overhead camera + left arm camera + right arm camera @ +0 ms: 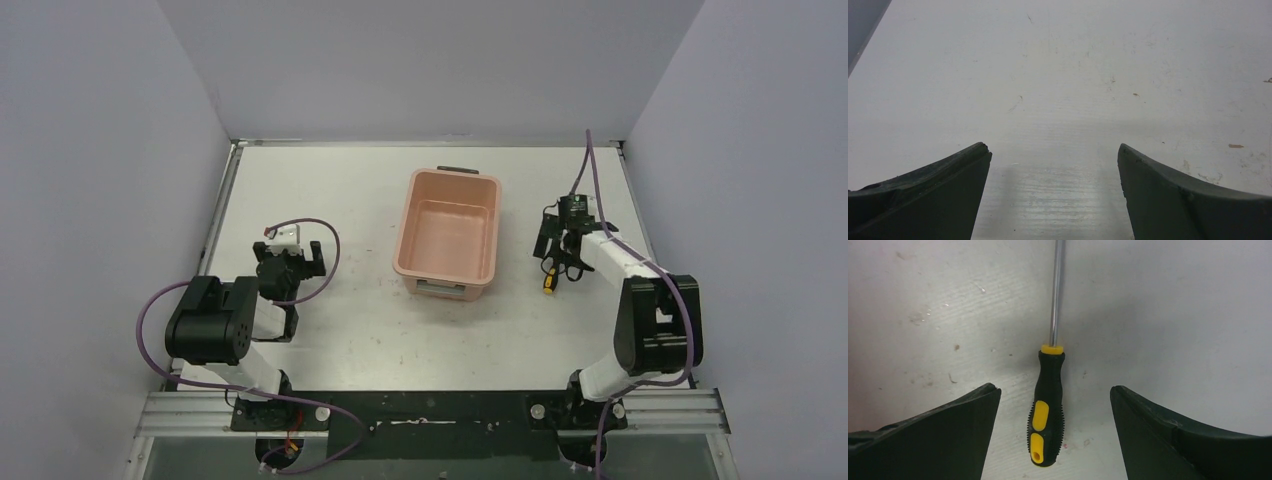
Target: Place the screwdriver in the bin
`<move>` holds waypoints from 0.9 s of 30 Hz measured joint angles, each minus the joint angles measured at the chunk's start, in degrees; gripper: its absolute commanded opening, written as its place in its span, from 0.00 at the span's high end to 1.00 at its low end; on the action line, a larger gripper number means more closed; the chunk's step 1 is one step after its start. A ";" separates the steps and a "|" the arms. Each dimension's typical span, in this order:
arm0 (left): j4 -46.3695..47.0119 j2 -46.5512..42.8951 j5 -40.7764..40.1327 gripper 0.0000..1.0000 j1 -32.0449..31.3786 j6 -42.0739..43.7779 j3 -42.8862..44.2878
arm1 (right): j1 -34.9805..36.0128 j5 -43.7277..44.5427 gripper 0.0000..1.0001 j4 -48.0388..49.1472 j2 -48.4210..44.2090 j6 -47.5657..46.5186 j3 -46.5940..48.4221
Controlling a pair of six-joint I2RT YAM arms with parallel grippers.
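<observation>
The screwdriver [1048, 410] has a yellow-and-black handle and a thin metal shaft. It lies flat on the table to the right of the bin; in the top view [549, 282] only its handle shows. My right gripper [1054, 388] is open and hangs just above the screwdriver, with the handle between its two fingers and touching neither; it also shows in the top view [560, 256]. The salmon-pink bin [408, 232] stands empty mid-table, with a dark handle [457, 170] at its far end. My left gripper [1052, 147] is open and empty over bare table, left of the bin in the top view [289, 252].
Grey walls close in the table on the left, right and back. The white table top [340, 330] is scuffed and stained. Purple cables loop off both arms. The metal mounting rail [430, 410] runs along the near edge.
</observation>
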 measured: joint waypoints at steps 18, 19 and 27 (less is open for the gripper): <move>0.00 0.00 0.00 0.03 0.00 0.00 0.00 | -1.97 -4.90 1.00 0.63 2.05 -0.26 -4.11; 0.00 0.00 0.00 0.03 0.00 0.00 0.00 | -1.84 -4.76 1.00 -1.55 0.61 -0.28 -3.41; -0.02 0.00 0.00 0.03 0.00 0.00 0.00 | 0.35 -4.24 1.00 -15.08 -10.40 0.07 12.59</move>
